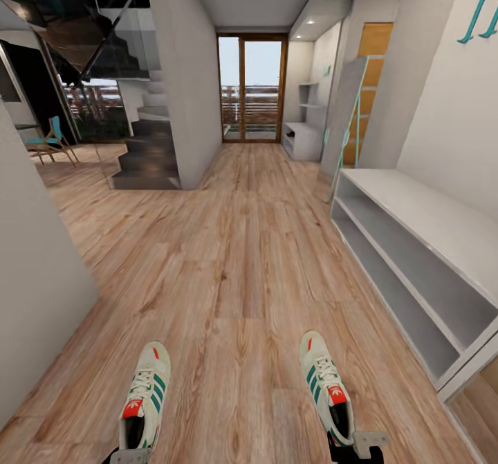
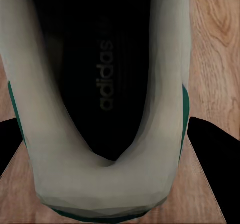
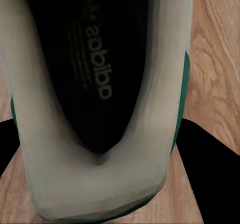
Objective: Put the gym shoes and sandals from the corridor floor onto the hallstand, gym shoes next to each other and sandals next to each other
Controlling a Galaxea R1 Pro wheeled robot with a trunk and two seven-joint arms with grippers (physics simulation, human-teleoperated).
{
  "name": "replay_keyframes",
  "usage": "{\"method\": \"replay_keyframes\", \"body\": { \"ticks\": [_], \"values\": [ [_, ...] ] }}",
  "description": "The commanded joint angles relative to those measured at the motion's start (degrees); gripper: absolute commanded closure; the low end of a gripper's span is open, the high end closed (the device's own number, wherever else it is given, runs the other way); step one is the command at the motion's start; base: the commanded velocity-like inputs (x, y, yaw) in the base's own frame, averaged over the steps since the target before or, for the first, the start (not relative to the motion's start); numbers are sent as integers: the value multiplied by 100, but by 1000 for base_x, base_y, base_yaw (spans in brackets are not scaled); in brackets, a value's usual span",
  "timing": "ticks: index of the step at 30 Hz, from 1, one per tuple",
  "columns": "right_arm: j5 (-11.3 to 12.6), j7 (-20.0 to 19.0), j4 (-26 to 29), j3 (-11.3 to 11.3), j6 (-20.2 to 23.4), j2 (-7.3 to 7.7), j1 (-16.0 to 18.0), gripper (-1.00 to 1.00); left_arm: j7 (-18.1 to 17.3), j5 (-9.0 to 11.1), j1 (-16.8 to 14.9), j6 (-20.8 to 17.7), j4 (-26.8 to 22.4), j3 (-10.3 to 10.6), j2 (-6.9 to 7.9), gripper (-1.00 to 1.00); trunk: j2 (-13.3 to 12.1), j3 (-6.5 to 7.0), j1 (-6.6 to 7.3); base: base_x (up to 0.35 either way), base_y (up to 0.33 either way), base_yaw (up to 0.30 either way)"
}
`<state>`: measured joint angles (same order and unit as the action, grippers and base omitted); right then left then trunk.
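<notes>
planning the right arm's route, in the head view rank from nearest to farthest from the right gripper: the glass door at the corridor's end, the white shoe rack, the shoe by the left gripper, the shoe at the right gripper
1. Right gym shoe, heel at the right gripper.
2. Left gym shoe, across by the left gripper.
3. White shoe rack, along the right wall; its near end may rival the left shoe.
4. Glass door, at the corridor's far end.

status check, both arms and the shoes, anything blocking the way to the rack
Left gripper shut on left gym shoe, right gripper shut on right gym shoe. Corridor floor ahead. White shelf unit on the right, shelves bare.
</notes>
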<state>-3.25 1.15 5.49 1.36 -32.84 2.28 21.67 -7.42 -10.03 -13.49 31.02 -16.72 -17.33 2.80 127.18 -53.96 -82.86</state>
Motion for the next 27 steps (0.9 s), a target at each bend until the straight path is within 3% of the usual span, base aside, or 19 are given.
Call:
{"method": "replay_keyframes", "body": {
  "ticks": [1, 27],
  "values": [
    [-35, 13, -4, 17, -15, 0, 4, 100, -32, -51, -5, 19, 2, -51, -4, 100, 2, -5, -2, 339, 0, 0],
    [-44, 26, 5, 14, -21, 1, 4, 100, -35, -51, -5, 18, 2, -51, -6, 100, 2, -5, -2, 339, 0, 0]
  ]
}}
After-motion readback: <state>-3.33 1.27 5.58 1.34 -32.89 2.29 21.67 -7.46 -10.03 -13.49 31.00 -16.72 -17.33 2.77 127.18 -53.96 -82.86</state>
